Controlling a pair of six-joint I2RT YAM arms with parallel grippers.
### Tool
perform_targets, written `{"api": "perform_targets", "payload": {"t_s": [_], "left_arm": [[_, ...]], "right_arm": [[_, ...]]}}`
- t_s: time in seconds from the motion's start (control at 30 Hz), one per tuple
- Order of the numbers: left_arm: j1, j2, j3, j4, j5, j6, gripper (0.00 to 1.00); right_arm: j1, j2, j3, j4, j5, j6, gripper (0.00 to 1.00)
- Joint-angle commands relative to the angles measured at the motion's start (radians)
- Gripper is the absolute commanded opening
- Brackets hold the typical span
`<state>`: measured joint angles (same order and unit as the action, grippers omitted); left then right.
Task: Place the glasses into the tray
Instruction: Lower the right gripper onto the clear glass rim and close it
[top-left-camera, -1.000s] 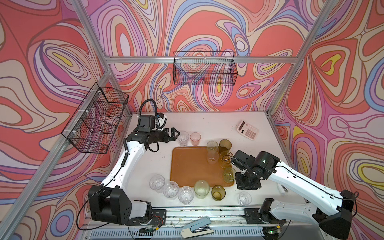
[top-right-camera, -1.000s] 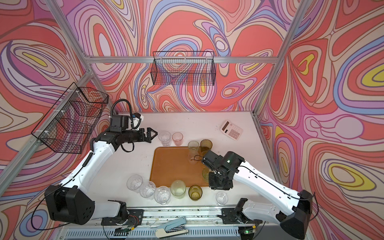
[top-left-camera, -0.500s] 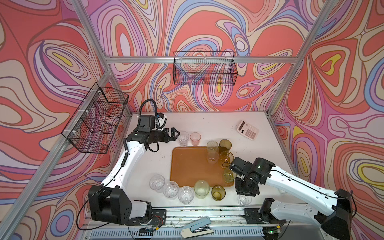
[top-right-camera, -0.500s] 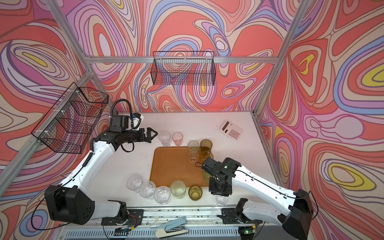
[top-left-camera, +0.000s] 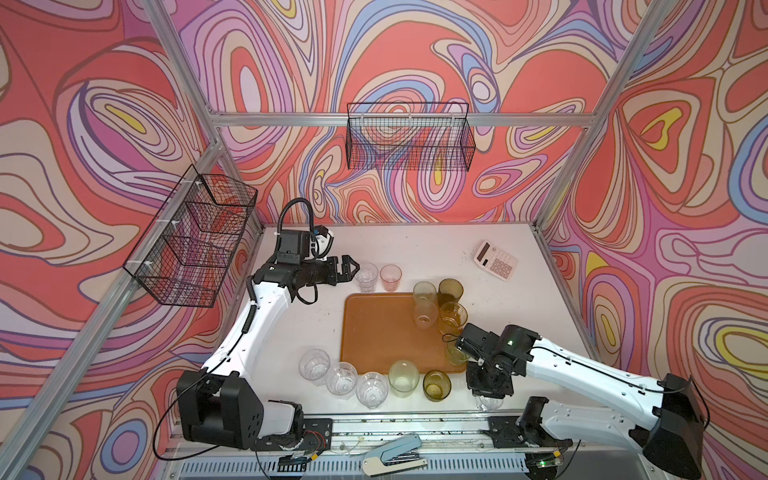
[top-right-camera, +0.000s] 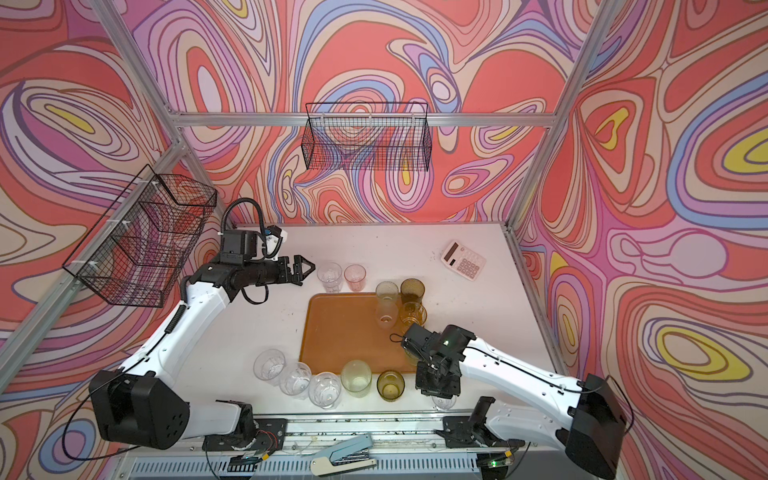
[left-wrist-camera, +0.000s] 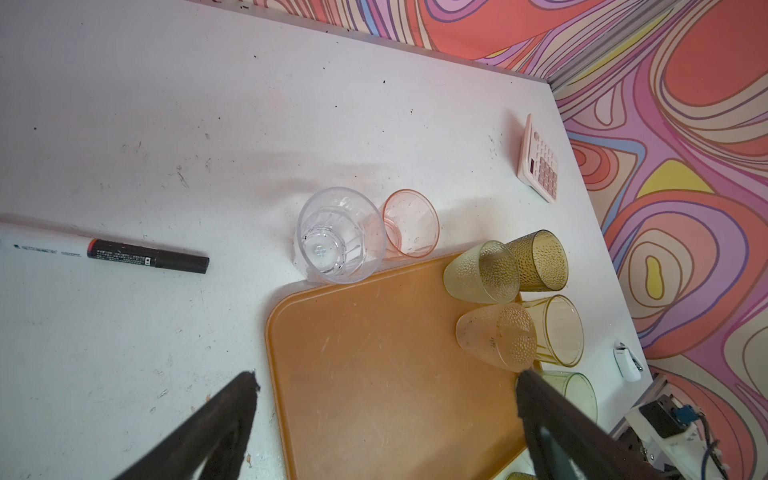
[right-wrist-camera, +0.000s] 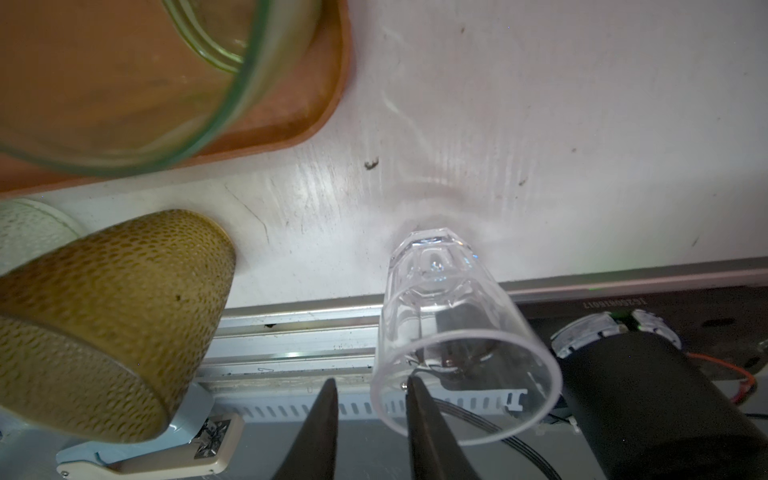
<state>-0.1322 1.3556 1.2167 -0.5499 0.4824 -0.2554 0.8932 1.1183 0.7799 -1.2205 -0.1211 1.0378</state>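
This is a robot test cell in a lab, not a home. A frame of aluminium bars holds walls printed with coloured swirls around a white table. The left arm and the right arm are mounted on a metal rail at the front edge. Wire baskets hang on the frame. The things do not belong together (glasses beside a calculator, a stapler, a marker).
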Motion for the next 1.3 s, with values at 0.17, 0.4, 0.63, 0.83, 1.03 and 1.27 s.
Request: {"api": "perform_targets", "payload": {"t_s": [0.17,0.4,0.63,0.83,1.03,1.27], "left_arm": [[-0.007,-0.001,0.006,-0.017,0.003,0.011,1.00],[-0.007,-0.001,0.006,-0.018,0.002,0.011,1.00],[-0.007,0.000,0.006,-0.018,0.004,0.011,1.00],[-0.007,0.000,0.005,-0.018,0.002,0.011,1.00],[-0.007,0.003,0.007,-0.020,0.007,0.008,1.00],[-0.007,0.005,0.006,-0.017,0.011,0.007,1.00]], "right_arm": [[0.013,0.013,-0.017,0.037,0.026,0.010,0.19],[0.018,0.029,-0.024,0.037,0.027,0.007,0.17],[0.019,0.016,-0.030,0.024,0.030,0.020,0.13],[0.021,0.006,-0.017,-0.002,0.042,0.022,0.08],[0.020,0.008,0.010,-0.031,0.069,0.024,0.02],[0.022,0.024,0.075,-0.117,0.136,0.007,0.00]]}}
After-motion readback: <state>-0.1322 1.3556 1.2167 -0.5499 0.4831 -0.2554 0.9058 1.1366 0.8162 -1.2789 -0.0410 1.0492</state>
